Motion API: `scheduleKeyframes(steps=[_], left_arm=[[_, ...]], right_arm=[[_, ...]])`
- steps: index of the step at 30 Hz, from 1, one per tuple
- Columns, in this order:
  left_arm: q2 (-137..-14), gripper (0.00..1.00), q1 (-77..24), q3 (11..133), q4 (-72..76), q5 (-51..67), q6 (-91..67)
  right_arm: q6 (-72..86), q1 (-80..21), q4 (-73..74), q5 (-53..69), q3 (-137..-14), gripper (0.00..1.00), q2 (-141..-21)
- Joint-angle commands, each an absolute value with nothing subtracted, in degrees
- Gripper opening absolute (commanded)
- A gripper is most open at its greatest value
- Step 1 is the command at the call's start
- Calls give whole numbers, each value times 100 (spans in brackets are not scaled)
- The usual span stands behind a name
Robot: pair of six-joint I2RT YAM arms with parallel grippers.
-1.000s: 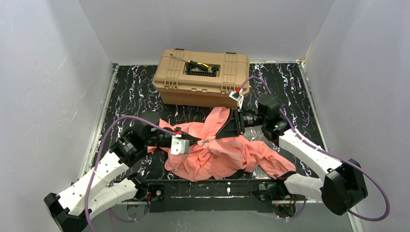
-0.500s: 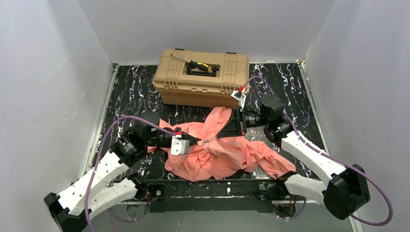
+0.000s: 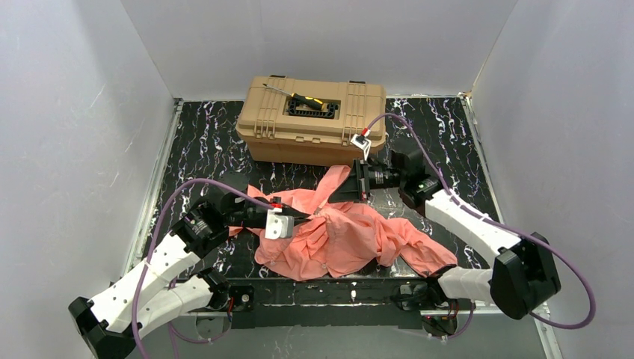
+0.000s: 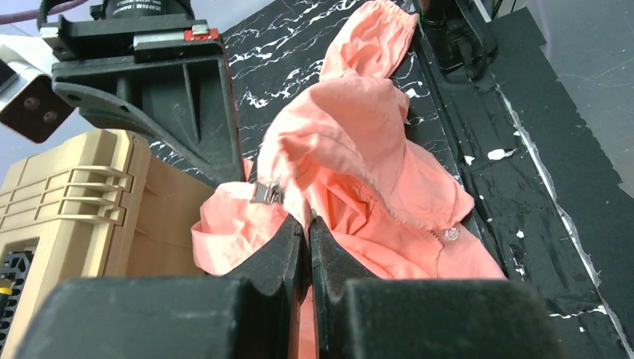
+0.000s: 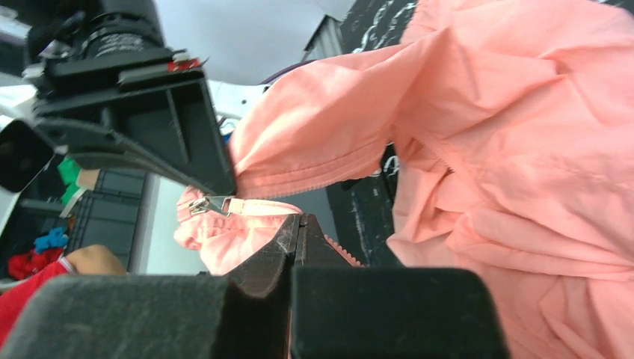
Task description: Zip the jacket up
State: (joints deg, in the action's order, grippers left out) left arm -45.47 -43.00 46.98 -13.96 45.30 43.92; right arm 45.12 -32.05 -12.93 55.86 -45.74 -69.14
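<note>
The salmon-pink jacket (image 3: pixel 340 238) lies crumpled on the black marbled table (image 3: pixel 209 161), near the front edge. My left gripper (image 3: pixel 309 217) is shut on a fold of the jacket beside the zipper. In the left wrist view (image 4: pixel 307 222) pink fabric is pinched between its fingers, just right of the metal zipper slider (image 4: pixel 267 193). My right gripper (image 3: pixel 332 200) is shut on the jacket's zipper edge. In the right wrist view (image 5: pixel 299 219) zipper teeth run out from its tips, and the slider (image 5: pixel 210 204) hangs just to the left. The two grippers' tips are close together.
A tan toolbox (image 3: pixel 314 123) stands behind the jacket, with a black-and-yellow tool (image 3: pixel 310 102) on its lid. A sleeve (image 3: pixel 419 254) trails toward the front right. White walls enclose the table on three sides. A hand in a red sleeve (image 5: pixel 82 262) shows beyond the table.
My right gripper has moved slightly toward the toolbox and closed on the jacket's zipper edge. The left arm has barely moved.
</note>
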Motion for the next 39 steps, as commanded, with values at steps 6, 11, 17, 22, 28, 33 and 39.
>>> scheduleKeyframes(steps=[6,11,17,22,28,33,39], left_arm=[[-4521,0,-4382,4837,-1444,4559,4375],[-4737,21,-4491,4881,-1345,3690,4143],[-5009,36,-4508,4979,-1151,3182,3851],[-5026,38,-4654,4988,-1328,3306,3760],[-5055,39,-4821,4862,-1508,2916,3930],[-5282,64,-5228,4790,-1453,2103,4034],[-5710,60,-5433,4660,-1071,1322,3903]], right_arm=[[3582,-3199,-383,4711,-5167,1,-6993],[4110,-3208,-1218,5108,-4744,1,-6722],[4366,-3217,-1566,5189,-4436,1,-6504],[4458,-3217,-1652,5183,-4373,1,-6469],[4508,-3217,-1721,5194,-4311,1,-6453],[4575,-3217,-1826,5216,-4306,1,-6484],[4653,-3217,-1970,5212,-4294,1,-6504]])
